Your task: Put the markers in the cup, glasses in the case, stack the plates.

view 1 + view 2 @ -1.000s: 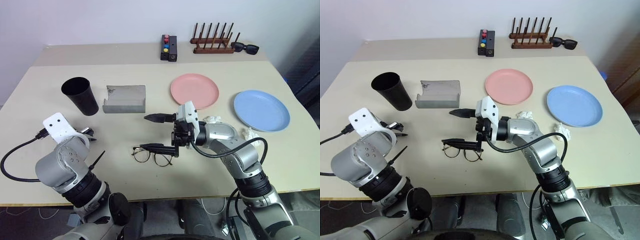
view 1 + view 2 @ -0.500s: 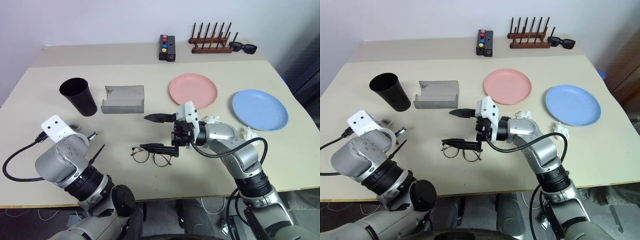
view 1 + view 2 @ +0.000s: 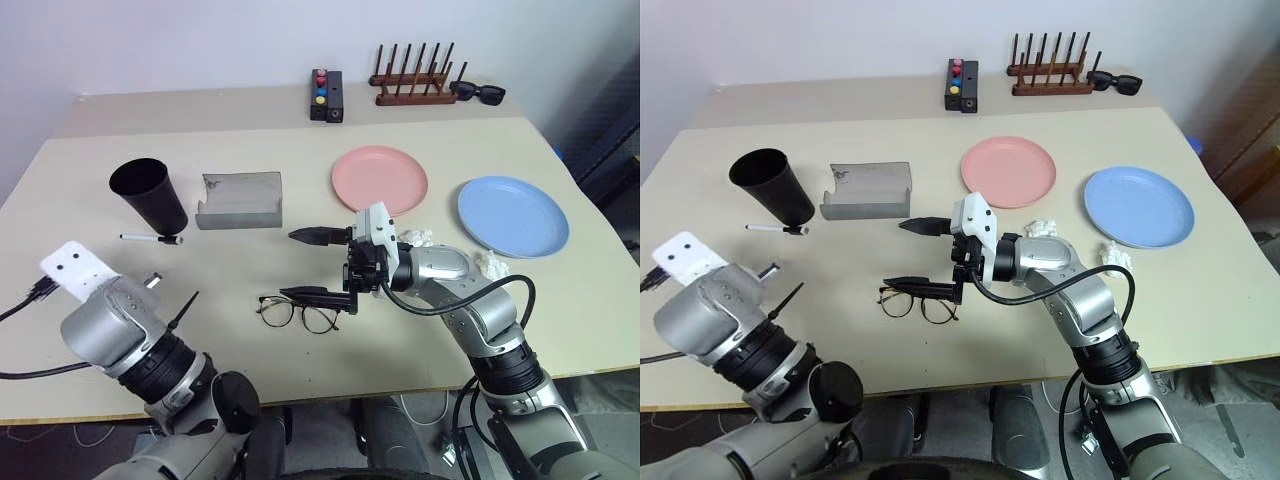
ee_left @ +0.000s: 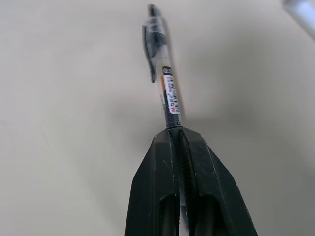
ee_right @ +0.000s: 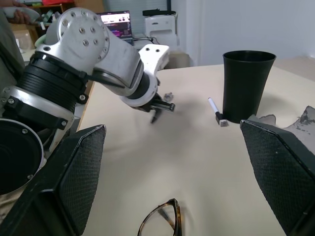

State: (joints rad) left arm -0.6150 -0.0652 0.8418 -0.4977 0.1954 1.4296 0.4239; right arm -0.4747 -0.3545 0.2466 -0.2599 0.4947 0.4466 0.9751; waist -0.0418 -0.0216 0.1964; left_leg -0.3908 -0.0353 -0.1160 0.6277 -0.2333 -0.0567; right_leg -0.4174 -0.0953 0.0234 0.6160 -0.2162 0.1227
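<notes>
My left gripper (image 4: pixel 176 130) is shut on the thin dark marker (image 4: pixel 165 83), which sticks out past its tips above the front-left of the table. The white marker (image 3: pixel 150 238) lies flat just in front of the black cup (image 3: pixel 150 195). To the cup's right stands the grey case (image 3: pixel 240 200), open. The glasses (image 3: pixel 297 312) lie at centre front. My right gripper (image 3: pixel 312 265) hovers open just above and behind them, pointing left, with nothing in it. The pink plate (image 3: pixel 380 180) and the blue plate (image 3: pixel 512 215) sit apart on the right.
At the table's (image 3: pixel 80 170) back edge stand a black box with coloured buttons (image 3: pixel 326 95), a wooden rack (image 3: pixel 412 88) and black sunglasses (image 3: pixel 477 93). Crumpled white paper (image 3: pixel 490 263) lies near the blue plate, and more beside my right wrist (image 3: pixel 420 238).
My left gripper shut on the dark marker and drew it left and back toward me, uncovering the white marker by the cup. The right arm stayed still.
</notes>
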